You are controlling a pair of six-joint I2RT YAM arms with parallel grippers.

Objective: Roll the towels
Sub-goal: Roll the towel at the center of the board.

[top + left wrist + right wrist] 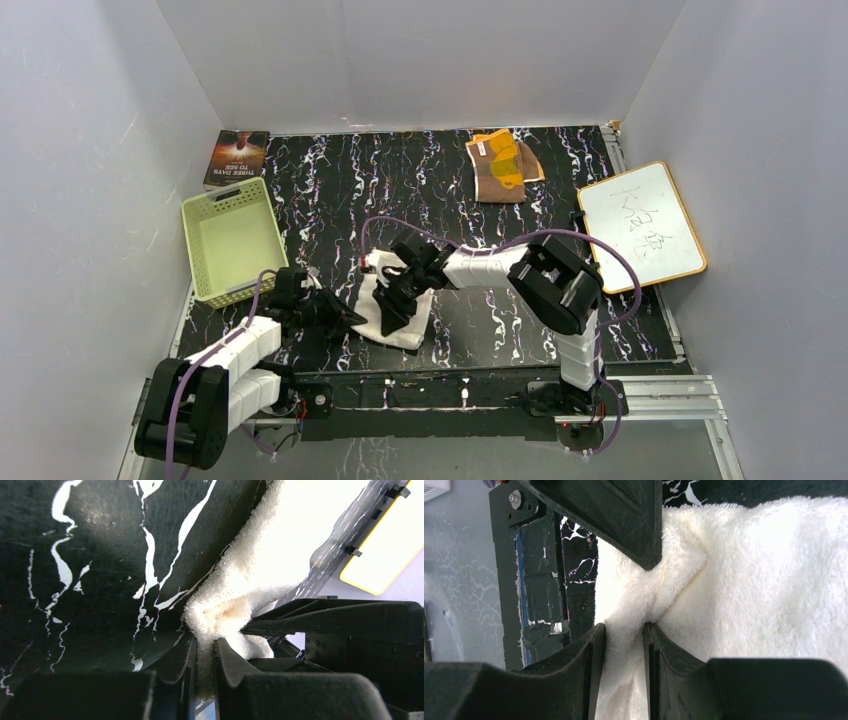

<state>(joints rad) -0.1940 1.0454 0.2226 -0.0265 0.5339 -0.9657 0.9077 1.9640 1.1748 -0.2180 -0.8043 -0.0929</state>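
**A:** Where is the cream towel (pixel 406 332)?

**B:** On the desk (pixel 480 330), near the front edge and a little left of the middle. It lies rumpled between the two arms, not rolled.

**A:** Does either arm have hold of it?

**B:** Both do. The left claw (pixel 205 647) is pressed together on the towel's left edge, and a thin fold of pile sticks up between its fingers. The right claw (pixel 624 630) pinches a bunched ridge nearer the middle of the cloth, which fills the gap between its fingers.

**A:** How close are the two claws?

**B:** Near each other. The left wrist view shows the dark body of the other claw just beside the fold.

**A:** And the brown towel (pixel 503 168)?

**B:** Near the back edge, right of the middle. It lies loosely folded with its orange pattern showing, well apart from both claws.

**A:** What else is on the desk?

**B:** A green basket (pixel 232 240) sits by the left edge. A book (pixel 238 157) lies in the back left corner. A whiteboard (pixel 640 226) with a yellow frame and dark scribbles lies askew at the right edge
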